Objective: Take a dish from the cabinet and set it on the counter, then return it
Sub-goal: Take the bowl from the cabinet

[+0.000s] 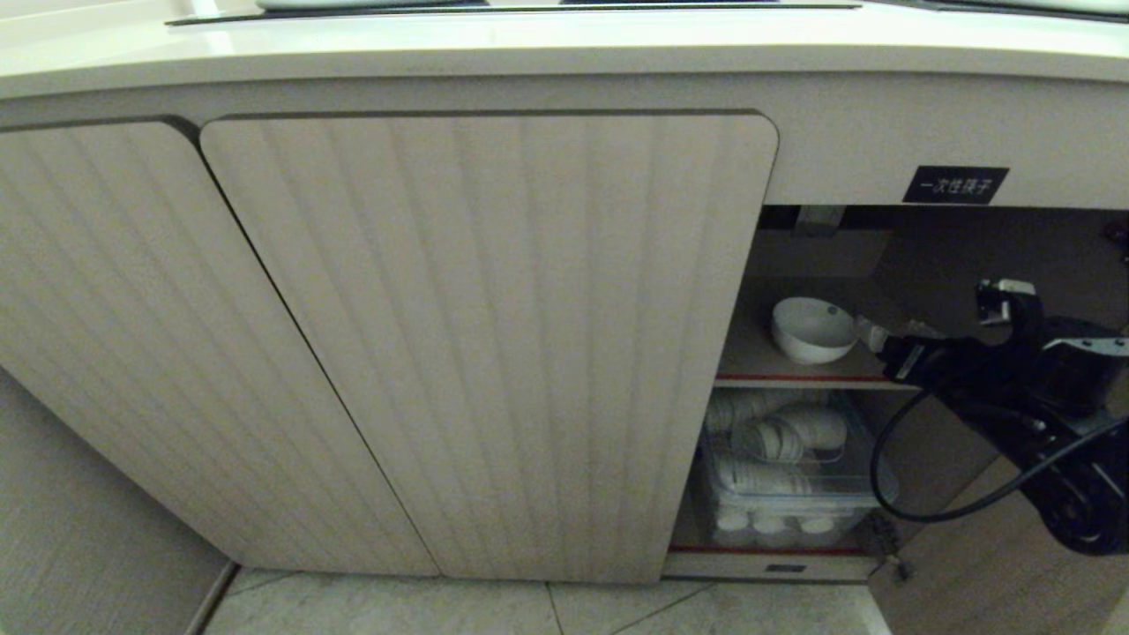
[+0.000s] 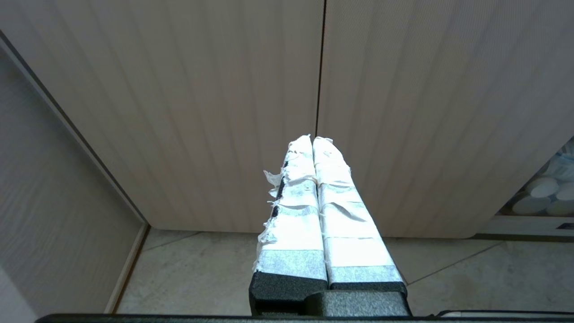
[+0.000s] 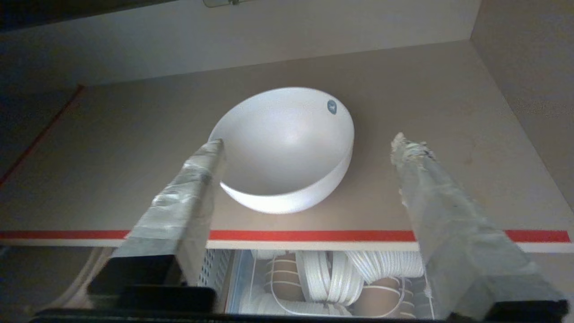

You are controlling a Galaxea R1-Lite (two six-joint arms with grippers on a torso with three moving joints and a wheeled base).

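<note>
Clear plastic bin (image 1: 860, 489) on lower level, under red-edged shelf, packed with stacked ribbed white paper cups (image 1: 776, 437) lying sideways; more cups upright at bin front, round ends facing out. Same cups seen below shelf edge in right wrist view (image 3: 332, 280). Pale grey floor tiles (image 1: 494, 608) with thin dark grout lines.

A smooth, glossy ceramic finish is shown by the bowl (image 3: 287, 148); matt ribbed wood-look doors (image 1: 494, 335) and frayed tape-wrapped fingers (image 3: 426, 179) are seen.
</note>
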